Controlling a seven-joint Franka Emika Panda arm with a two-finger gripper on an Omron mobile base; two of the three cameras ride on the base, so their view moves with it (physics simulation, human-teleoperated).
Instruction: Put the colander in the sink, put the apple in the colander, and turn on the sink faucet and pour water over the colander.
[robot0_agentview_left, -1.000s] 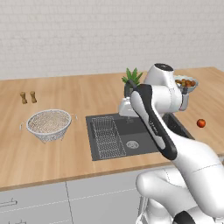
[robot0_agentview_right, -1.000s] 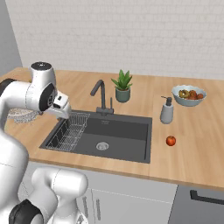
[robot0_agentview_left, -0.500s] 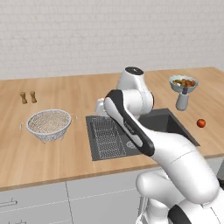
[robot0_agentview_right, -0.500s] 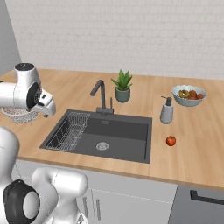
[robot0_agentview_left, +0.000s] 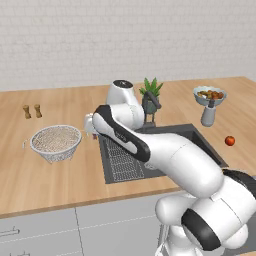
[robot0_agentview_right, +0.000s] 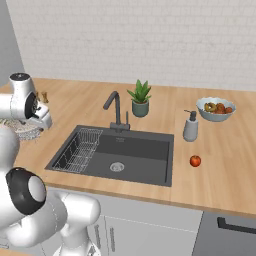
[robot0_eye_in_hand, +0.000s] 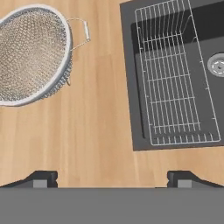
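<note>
Wire-mesh colander (robot0_eye_in_hand: 33, 54), round, sits on woodgrain counter (robot0_eye_in_hand: 100, 131) beside sink (robot0_eye_in_hand: 175, 74).

Lighting: bright, even and diffuse, seemingly falling from above. Shadows: soft ones are lying inside the sink (robot0_agentview_right: 125, 155), darkening its rear wall; a faint one is sitting under the colander (robot0_agentview_left: 55, 143). Glare: none. Sharpness: base views are looking slightly soft; hand view is rendering crisply, wire rack (robot0_eye_in_hand: 175, 74) lines staying straight to the edges.

Kitchen: wooden counter (robot0_agentview_right: 150, 107), sink (robot0_agentview_right: 135, 152), faucet (robot0_agentview_right: 114, 107) (fruit bowl (robot0_agentview_right: 215, 109) nearby).
</note>
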